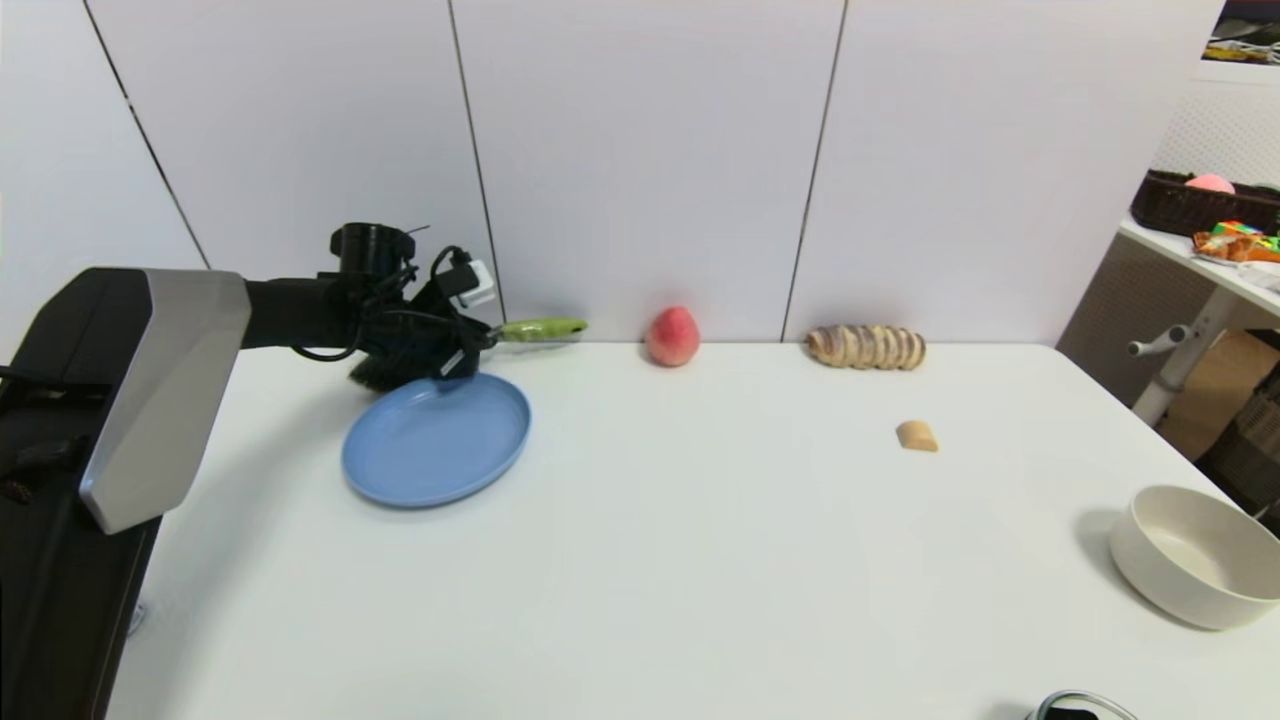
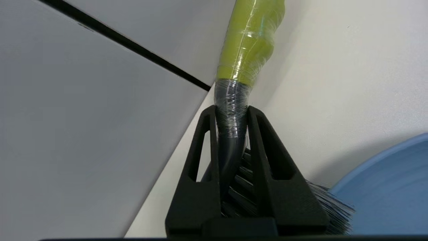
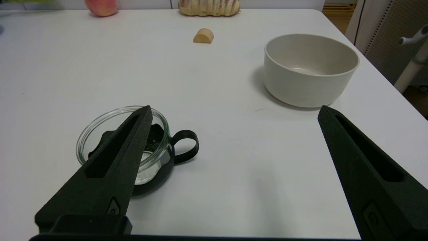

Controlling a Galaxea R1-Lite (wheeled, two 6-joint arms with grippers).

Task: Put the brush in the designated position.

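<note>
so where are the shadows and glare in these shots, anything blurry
Head view: soft shadow left of the cream bowl. Left wrist view: glare streaks on the wrapped handle of the brush, and the blue plate is blurred. Right wrist view: the glass cup is sharp, with faint shadows.

My head camera looks down at the table (image 1: 700,560); my right wrist camera, low and near, shares its bowl (image 3: 311,70) at four o'clock.
</note>
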